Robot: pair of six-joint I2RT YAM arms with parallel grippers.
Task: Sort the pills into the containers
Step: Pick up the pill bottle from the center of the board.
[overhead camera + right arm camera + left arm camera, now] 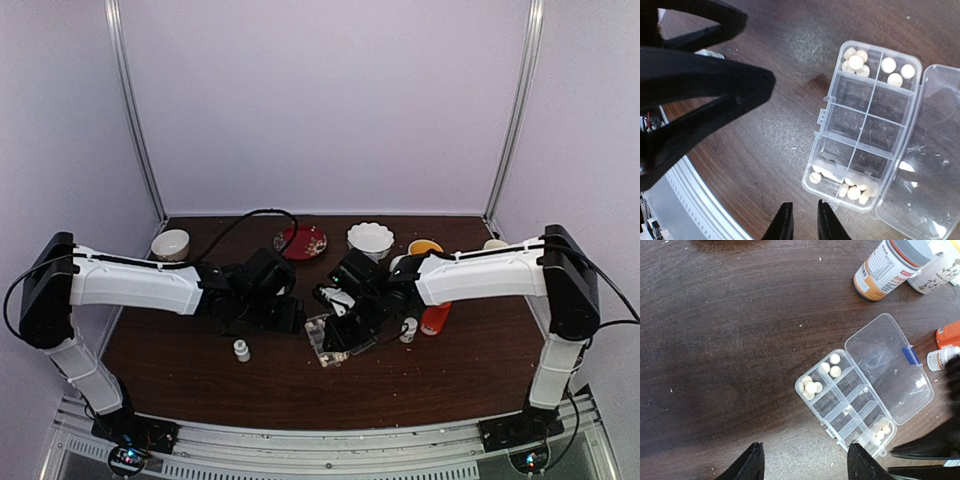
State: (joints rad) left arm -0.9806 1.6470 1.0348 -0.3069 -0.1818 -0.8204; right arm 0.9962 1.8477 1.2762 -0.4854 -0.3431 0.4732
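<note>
The pill box (867, 125) lies on the dark wooden tabletop (730, 340) with its clear lid (890, 370) swung fully back and lying flat beside it; in the overhead view the pill box (322, 338) sits near the middle of the tabletop, between the two arms. It has two rows of small cells; the pills (856, 61) are pale round tablets gathered in the two cells at one end and the two at the other end, while the four cells in the middle look empty. From the left wrist the pills (811, 387) show the same way, clustered at both ends of the pill box (840, 407).

The left gripper (805, 462) hangs above bare wood just beside the box; its jaws are spread wide with nothing between them. The right gripper (805, 220) hangs over the end of the box where pills lie; its jaws are parted only by a narrow slit, and nothing is caught in it.

A grey-capped bottle (890, 265) with an orange label stands upright beyond the lid; an orange-red bottle (436, 318) stands near the right arm, a small white bottle (408, 330) just beside it; another small white bottle (241, 350) stands apart on the left. At the far edge are a red plate (301, 241) and a white bowl (370, 238).
</note>
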